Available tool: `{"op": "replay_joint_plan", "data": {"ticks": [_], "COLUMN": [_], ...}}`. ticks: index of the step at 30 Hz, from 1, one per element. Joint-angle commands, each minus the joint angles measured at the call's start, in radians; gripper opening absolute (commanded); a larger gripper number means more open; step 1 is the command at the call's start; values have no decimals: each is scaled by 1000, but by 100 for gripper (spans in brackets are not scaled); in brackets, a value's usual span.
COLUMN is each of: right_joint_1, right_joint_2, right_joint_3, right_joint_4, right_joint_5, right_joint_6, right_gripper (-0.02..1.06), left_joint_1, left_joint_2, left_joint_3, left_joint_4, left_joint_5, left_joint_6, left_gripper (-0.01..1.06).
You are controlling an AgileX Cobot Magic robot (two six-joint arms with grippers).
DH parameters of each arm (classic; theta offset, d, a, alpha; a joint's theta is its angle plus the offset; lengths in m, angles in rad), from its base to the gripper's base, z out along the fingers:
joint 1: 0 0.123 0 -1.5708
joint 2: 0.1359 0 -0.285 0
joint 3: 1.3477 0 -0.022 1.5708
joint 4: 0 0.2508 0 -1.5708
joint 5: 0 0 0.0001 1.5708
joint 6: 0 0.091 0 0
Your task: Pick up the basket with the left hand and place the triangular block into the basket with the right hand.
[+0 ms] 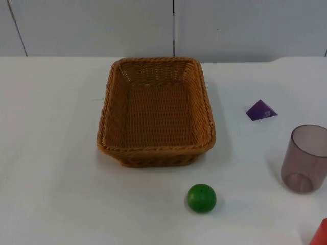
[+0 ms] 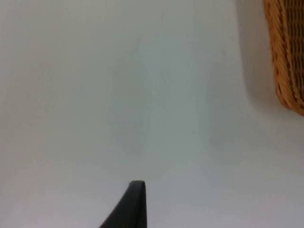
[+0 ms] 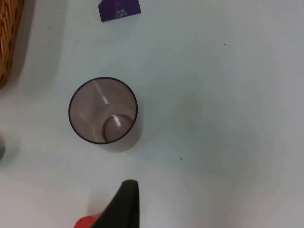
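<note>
The basket (image 1: 156,113) sits empty on the tabletop (image 1: 51,153), toward its far edge, and the purple triangular block (image 1: 261,110) lies well apart from it toward the right edge. A tinted cup (image 1: 304,159) stands between the block and the near right corner, with a green ball (image 1: 201,198) near the front edge and a red thing (image 1: 320,235) at that corner. The left gripper (image 2: 135,209) hangs over bare tabletop beside the basket's wall; the right gripper (image 3: 124,206) hangs above the cup. Whether either pair of jaws is spread, I cannot tell. The risk is that the right arm clips the cup while reaching the block, or that the block's sloped faces slip from the pinch.
</note>
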Motion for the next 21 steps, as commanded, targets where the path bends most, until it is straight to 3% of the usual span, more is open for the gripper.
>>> {"op": "replay_joint_plan", "data": {"ticks": [1, 8, 21], "right_joint_1": [-8, -8, -8], "right_joint_2": [0, 0, 0], "right_joint_3": [-8, -8, -8], "right_joint_4": [-4, -4, -4], "right_joint_5": [-18, -26, -28], "right_joint_6": [-12, -12, -12], "right_gripper": [105, 105, 105], "left_joint_1": [-7, -23, -231], "left_joint_2": [37, 319, 855], "left_joint_3": [-18, -157, -497], "left_joint_4": [-20, -162, -178], "left_joint_5": [-28, -72, -118], "left_joint_6": [12, 152, 118], "left_gripper": [105, 101, 96]}}
